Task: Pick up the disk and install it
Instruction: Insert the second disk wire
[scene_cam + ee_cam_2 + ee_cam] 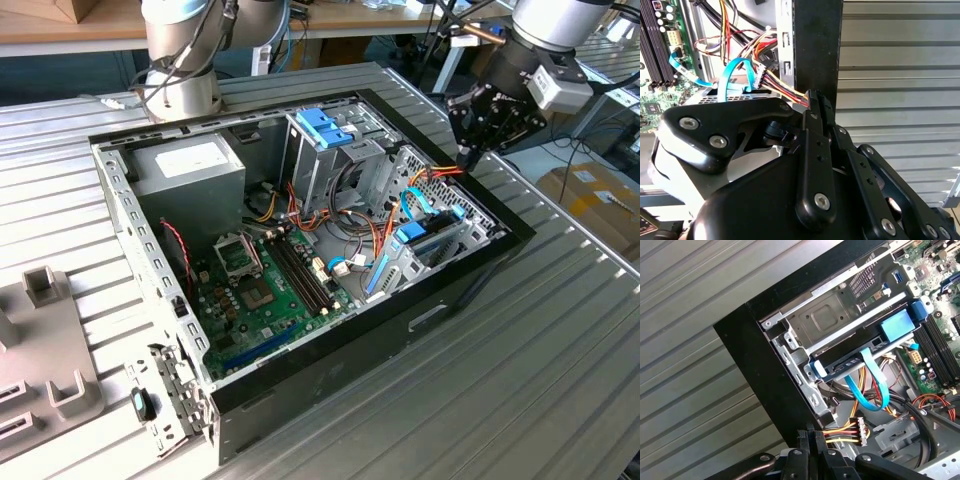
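The disk (428, 238), framed by its light-blue carrier rail, lies in the drive bay at the exterior view's right end of the open computer case (470, 285). In the first wrist view the disk (845, 360) sits in the metal bay with a blue tab at one end. My gripper (469, 156) hangs above the case's rim near that bay, apart from the disk. Its fingertips (810, 436) are pressed together with coloured wires between them, so the gripper (816, 99) is nearly shut and holds the wires.
A darker blue bracket (325, 128) tops the metal drive cage mid-case. A blue flat cable (865, 390) and a bundle of coloured wires (842, 432) run near the bay. The motherboard (265, 285) and power supply (190, 165) fill the case. Grey fixtures (45, 290) stand on the table.
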Controlling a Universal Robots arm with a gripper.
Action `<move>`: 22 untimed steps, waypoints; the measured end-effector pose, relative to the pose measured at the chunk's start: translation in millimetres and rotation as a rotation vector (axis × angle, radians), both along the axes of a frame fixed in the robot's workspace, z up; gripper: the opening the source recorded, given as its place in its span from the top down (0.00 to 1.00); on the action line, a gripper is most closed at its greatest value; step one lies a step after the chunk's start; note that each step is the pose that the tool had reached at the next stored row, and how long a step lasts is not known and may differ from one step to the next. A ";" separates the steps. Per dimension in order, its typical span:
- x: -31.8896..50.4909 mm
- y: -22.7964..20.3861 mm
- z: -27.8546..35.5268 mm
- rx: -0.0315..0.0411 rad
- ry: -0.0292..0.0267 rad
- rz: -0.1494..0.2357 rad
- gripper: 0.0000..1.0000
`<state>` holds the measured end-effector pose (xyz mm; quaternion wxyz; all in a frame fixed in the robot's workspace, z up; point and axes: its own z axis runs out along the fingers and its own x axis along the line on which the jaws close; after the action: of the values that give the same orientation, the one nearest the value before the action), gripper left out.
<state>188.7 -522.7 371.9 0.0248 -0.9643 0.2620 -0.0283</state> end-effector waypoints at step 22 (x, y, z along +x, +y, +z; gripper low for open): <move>-7.8 -0.2 2.4 -0.0122 -0.0123 -0.175 0.84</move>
<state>180.9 -522.8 374.3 0.0180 -0.9377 0.3449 -0.0379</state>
